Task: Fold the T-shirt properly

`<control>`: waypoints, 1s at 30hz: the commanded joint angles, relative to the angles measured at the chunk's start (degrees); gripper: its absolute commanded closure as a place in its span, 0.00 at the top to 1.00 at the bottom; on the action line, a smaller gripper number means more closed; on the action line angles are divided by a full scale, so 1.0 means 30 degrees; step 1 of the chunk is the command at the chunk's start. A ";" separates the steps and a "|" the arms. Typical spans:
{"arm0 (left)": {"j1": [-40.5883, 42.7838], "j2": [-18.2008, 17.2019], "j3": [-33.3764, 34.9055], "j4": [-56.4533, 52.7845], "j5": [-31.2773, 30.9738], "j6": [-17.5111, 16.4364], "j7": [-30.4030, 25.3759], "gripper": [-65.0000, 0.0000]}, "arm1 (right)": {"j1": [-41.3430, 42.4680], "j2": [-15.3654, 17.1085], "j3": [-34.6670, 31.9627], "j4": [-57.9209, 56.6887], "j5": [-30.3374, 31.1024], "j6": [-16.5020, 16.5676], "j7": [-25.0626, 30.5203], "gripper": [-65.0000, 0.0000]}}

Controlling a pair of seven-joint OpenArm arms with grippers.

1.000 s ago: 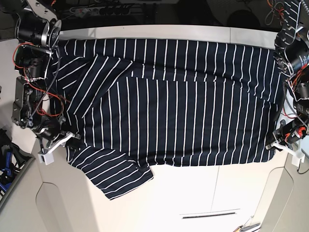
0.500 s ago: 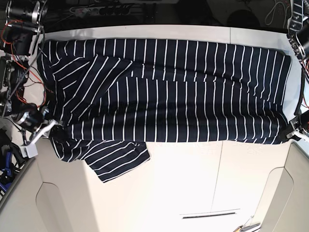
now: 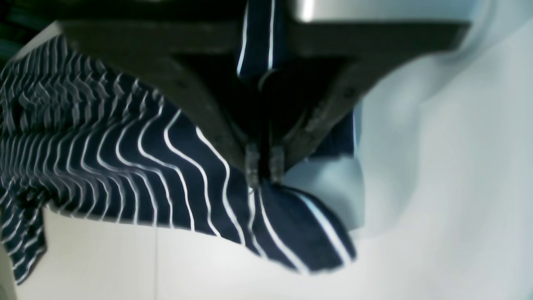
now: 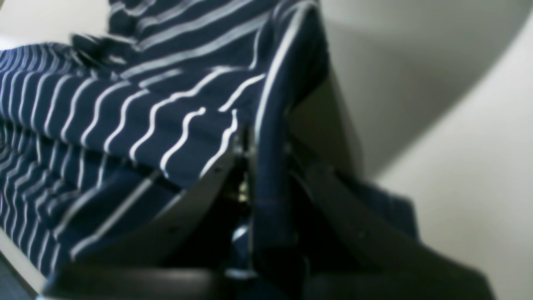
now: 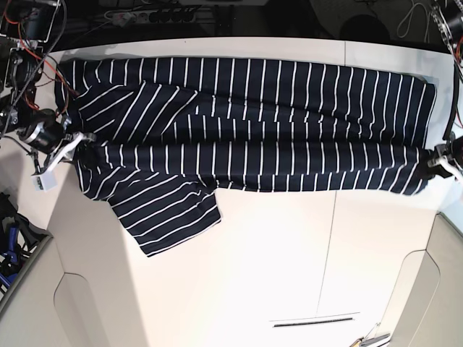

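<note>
T-shirt [image 5: 246,130] spans white table [image 5: 289,260] widthwise.

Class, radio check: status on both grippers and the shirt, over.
Left gripper shut on T-shirt corner. Right gripper shut on opposite edge. One sleeve trails loose. Nothing in the way.

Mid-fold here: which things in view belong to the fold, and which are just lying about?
In the job:
- dark navy white-striped cloth T-shirt
- left end effector, shut on the shirt edge
- right end effector, shut on the opposite edge

Lying about:
- white power strip to the left of the white table
</note>
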 commanded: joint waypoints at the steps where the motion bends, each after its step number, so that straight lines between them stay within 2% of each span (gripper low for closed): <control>1: 0.0036 -0.0525 -0.0138 0.0634 -0.0590 -0.0157 -0.0386 0.00 | 0.0102 0.0357 0.0175 0.0313 0.0240 0.0117 0.0393 0.00; 5: 0.0845 -0.0495 -0.0138 0.1042 -0.0641 -0.0157 -0.1064 0.00 | -0.0168 0.0342 0.0175 0.0277 -0.0692 -0.0095 0.0750 0.00; 6: 0.0838 -0.0430 -0.0138 0.1042 -0.0612 -0.0157 -0.1056 0.00 | -0.0175 0.0306 0.0175 0.0262 -0.1100 -0.0095 0.0896 0.05; 8: 0.0831 -0.0335 -0.0138 0.1042 -0.0583 -0.0157 -0.1064 0.00 | -0.0182 0.0270 0.0189 0.0262 -0.1392 -0.0168 0.1260 0.35; 9: 0.0823 -0.0306 -0.0138 0.1042 -0.0605 -0.0157 -0.1078 0.00 | -0.0146 0.0270 0.0204 0.0262 -0.1384 -0.0248 0.1370 0.47; 10: 0.0823 -0.0270 -0.0138 0.1042 -0.0605 -0.0157 -0.1078 0.00 | -0.0073 0.0277 0.0262 0.0270 -0.1384 -0.0240 0.1501 0.55; 11: 0.0831 -0.0262 -0.0138 0.1042 -0.0590 -0.0157 -0.1078 0.00 | 0.0029 0.0270 0.0408 0.0270 -0.1384 -0.0240 0.1778 0.59; 17: 0.0838 -0.0066 -0.0138 0.1035 -0.0379 -0.0157 -0.1064 0.00 | 0.1596 0.0036 0.2375 0.0262 -0.1464 -0.0583 0.4481 0.59; 20: 0.0838 0.0015 -0.0131 0.1035 -0.0357 -0.0157 -0.1071 0.00 | 0.2958 -0.0168 0.2630 0.0124 -0.2040 -0.0583 0.4801 0.59; 24: 0.0823 0.0000 -0.0138 0.1035 -0.0350 -0.0157 -0.1078 0.00 | 0.4809 -0.0160 0.1654 -0.1734 -0.2776 -0.0583 0.4838 0.59; 30: 0.0823 0.0000 -0.0138 0.1035 -0.0357 -0.0157 -0.1566 0.00 | 0.7541 -0.0168 -0.1005 -0.7286 -0.2900 -0.0503 0.5909 0.59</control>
